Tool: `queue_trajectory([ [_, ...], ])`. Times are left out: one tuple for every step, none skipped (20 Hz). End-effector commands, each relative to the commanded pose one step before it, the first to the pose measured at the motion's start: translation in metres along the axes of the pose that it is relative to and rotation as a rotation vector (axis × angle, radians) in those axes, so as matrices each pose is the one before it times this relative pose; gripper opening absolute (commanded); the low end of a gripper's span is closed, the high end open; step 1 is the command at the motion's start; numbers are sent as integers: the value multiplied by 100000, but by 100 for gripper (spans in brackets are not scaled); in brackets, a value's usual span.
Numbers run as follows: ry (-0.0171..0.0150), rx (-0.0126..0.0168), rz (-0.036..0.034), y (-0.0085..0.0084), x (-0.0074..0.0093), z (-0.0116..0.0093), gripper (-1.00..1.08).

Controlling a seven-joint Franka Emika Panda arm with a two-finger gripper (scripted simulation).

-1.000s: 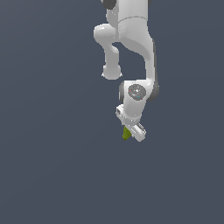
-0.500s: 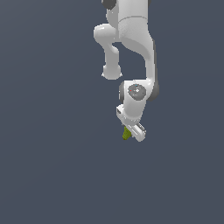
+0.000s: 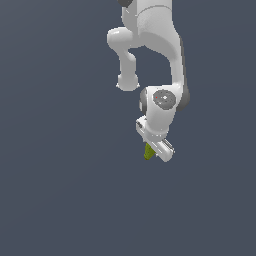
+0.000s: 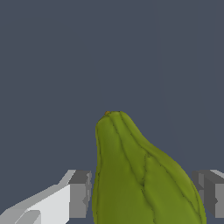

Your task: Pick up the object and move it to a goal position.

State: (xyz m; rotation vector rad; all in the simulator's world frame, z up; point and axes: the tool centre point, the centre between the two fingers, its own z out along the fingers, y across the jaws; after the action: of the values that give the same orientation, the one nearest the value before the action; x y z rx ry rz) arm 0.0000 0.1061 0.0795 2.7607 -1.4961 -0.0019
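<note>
**Onlooker 1:** Gripper (image 3: 152,152) hangs below the white arm (image 3: 160,60), w/ the object (image 3: 148,152) between its fingers (image 4: 79,194). Wrist view: olive-green ribbed body (image 4: 140,175) fills the gap, one grey pad touching its flank, the other at or just beside the opposite flank. So the pincer is closed on the object, I'd say, at a large width.

**Onlooker 2:** And where's the object rel. to the gripper?

**Onlooker 1:** Held in it, its narrow end poking out past the fingertips. It hangs just beneath the wrist, partly hidden by the hand in the exterior view.

**Onlooker 2:** Step in hand?

**Onlooker 1:** Prob. the carry to the goal. No goal marker is visible in either view, so I can't say how far is left. To do it well: keep the grip firm and steady, no loosening, since the skin is lumpy and tapered and may slide toward the thin end. Move smoothly, avoid quick wrist turns, and keep it off the floor.

**Onlooker 2:** Surface? Room?

**Onlooker 1:** Plain dark grey-blue ground (image 3: 60,200) all round the gripper, uniform, w/ no edges, walls or texture to be made out. Can't tell whether the object is lifted off it or resting on it: no shadow or contact line shows.
</note>
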Motion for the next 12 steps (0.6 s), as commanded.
queue_trajectory([
  [140, 241, 2, -1011, -77, -1769, -100],
  [0, 0, 0, -425, -44, -731, -100],
  [0, 0, 0, -444, -45, -760, -100],
  [54, -37, 22, -459, -38, -777, -100],
  [0, 0, 0, -474, -46, -807, -100],
  [0, 0, 0, -486, -47, -824, -100],
  [0, 0, 0, -497, -47, -839, -100],
  [0, 0, 0, -506, -47, -850, -100],
  [0, 0, 0, -514, -47, -858, -100],
  [0, 0, 0, -518, -46, -862, -100],
  [46, -49, 16, -509, -42, -815, -100],
  [0, 0, 0, -485, -41, -798, -100],
])
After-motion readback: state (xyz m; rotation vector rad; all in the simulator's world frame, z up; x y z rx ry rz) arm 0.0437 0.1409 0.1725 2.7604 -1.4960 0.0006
